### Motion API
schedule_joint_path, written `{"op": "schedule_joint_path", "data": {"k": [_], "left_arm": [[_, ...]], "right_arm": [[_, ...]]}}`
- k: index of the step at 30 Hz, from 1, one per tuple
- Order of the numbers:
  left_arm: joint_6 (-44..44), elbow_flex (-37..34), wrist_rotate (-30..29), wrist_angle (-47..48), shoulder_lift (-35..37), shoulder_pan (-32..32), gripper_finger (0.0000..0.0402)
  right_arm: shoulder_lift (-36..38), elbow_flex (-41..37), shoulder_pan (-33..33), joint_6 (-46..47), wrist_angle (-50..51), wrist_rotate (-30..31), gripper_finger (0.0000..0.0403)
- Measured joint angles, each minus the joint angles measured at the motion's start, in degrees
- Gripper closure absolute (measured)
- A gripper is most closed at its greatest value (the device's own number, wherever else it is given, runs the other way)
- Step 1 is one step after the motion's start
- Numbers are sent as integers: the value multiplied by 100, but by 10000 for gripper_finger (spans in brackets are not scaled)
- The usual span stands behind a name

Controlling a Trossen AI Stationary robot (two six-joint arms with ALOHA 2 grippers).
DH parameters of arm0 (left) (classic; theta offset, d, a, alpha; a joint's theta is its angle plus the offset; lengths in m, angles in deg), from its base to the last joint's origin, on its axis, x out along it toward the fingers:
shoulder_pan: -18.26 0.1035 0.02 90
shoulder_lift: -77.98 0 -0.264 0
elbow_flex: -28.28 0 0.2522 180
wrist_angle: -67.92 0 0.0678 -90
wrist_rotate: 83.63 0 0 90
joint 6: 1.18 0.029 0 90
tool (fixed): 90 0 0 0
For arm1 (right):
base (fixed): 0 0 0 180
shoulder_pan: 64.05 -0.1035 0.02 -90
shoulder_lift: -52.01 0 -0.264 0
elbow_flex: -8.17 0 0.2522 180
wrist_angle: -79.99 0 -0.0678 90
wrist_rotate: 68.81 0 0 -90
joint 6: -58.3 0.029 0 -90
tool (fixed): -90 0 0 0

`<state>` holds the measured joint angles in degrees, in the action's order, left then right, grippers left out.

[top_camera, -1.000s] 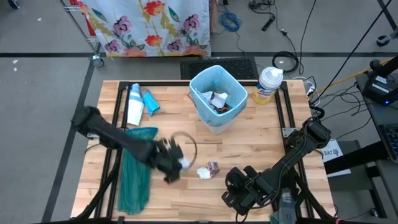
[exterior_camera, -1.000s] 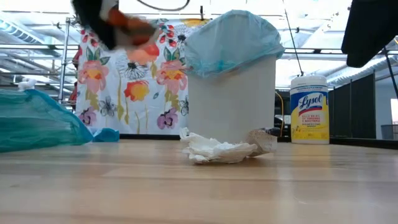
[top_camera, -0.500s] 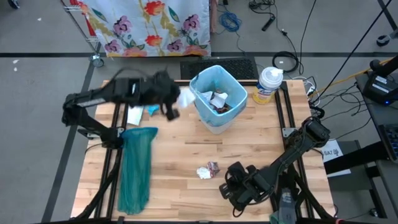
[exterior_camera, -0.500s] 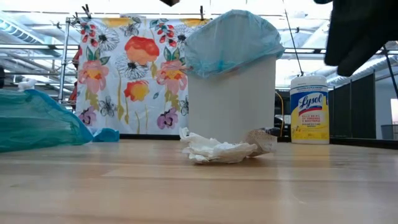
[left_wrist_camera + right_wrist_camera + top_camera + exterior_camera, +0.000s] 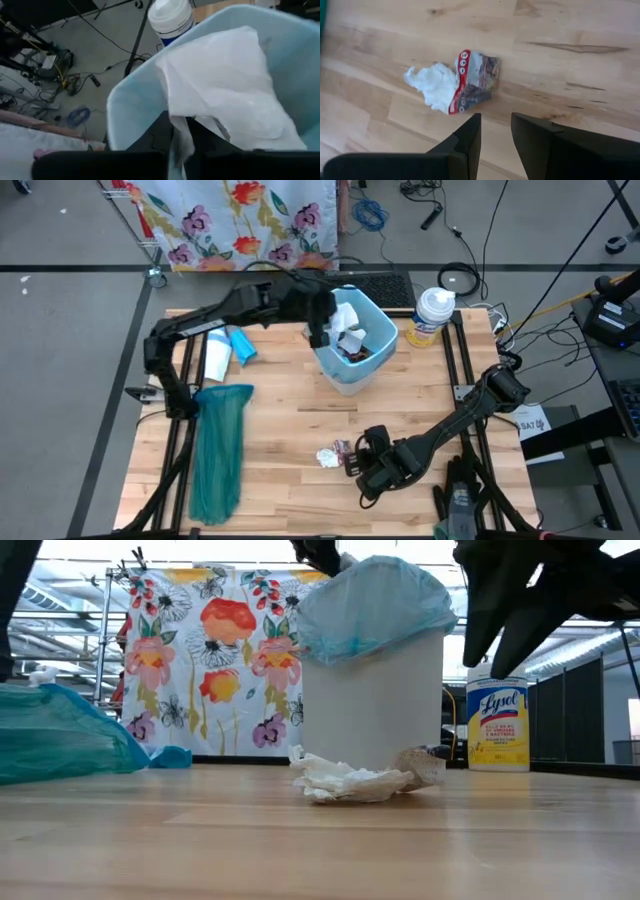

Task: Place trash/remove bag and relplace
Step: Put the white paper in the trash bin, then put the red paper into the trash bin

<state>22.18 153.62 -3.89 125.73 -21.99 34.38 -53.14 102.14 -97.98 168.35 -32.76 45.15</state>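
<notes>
The left tool (image 5: 322,320) has swung across from the near side of the worktop (image 5: 400,410) and now hangs over the bin (image 5: 350,340) rim, with a white paper (image 5: 225,95) at its tips. Its fingers look to be just parting; whether the paper is still pinched or already slipping free I cannot tell. So that piece is as good as binned, over the bag (image 5: 375,605) that lines the bin.

The right tool (image 5: 352,463) has crept closer to the trash (image 5: 452,82) left on the worktop — a white wad touching a printed wrapper. Its fingers stand narrowly apart, holding nothing, just short of the pair. That pickup looks next, before any bag swap.
</notes>
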Motion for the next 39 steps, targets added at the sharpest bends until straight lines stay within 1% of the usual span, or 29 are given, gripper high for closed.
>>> {"op": "schedule_joint_path", "data": {"k": [5, 9, 13, 19, 22, 25, 29, 33, 36, 39], "left_arm": [[7, 1, 114, 51, -389, 0, 315], [92, 1, 102, 179, -456, 0, 281], [427, 1, 84, 251, -281, -56, 270], [334, 12, 398, 605, 327, -175, 270], [-32, 8, 514, 958, 618, -283, 270], [-491, 4, 777, 1314, 915, -433, 269], [-1012, -214, 804, 1585, 1321, -758, 269], [-1700, -738, 796, 1634, 1603, -1207, 269], [-2260, -1325, 682, 1597, 1831, -1630, 269], [-2910, -2074, 517, 1286, 2055, -2089, 269]], "right_arm": [[0, 0, 105, 33, -78, -3, 305], [0, 0, 137, 33, -152, -4, 305], [0, 0, 138, 33, -187, -4, 305], [0, 0, 138, -63, -183, -4, 305], [0, 0, 138, -215, -181, -2, 305], [0, 0, 136, -424, -184, -2, 305], [0, 0, 136, -745, -191, -3, 305], [0, 0, 134, -1075, -248, -17, 305], [0, 0, 134, -1258, -272, -24, 305], [0, 0, 134, -1589, -273, -26, 305]]}}
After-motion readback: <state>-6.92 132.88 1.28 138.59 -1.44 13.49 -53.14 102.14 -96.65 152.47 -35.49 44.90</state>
